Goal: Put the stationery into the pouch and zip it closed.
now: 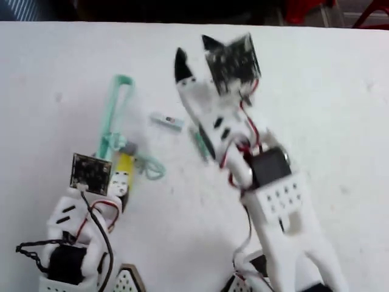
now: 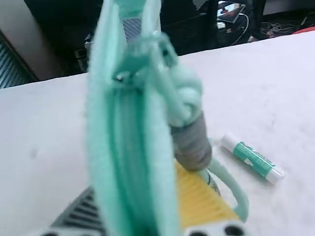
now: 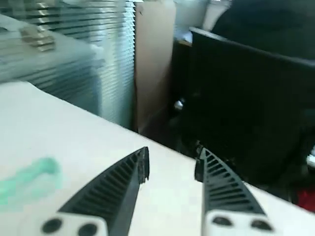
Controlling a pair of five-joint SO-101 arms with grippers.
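Left pincer (image 1: 117, 153) is gripping one mint pouch (image 1: 110, 118); one glue stick (image 2: 251, 158) is lying beside it on the white table (image 1: 334, 91); right pincer (image 1: 194, 56) is gaping.

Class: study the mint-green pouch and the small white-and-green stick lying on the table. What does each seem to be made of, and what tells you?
The pouch looks like soft, matte fabric, perhaps felt or mesh: its edges appear fuzzy, with no shine. The stick looks like hard, smooth plastic with a slight sheen: straight cylindrical sides, white ends and a green band.
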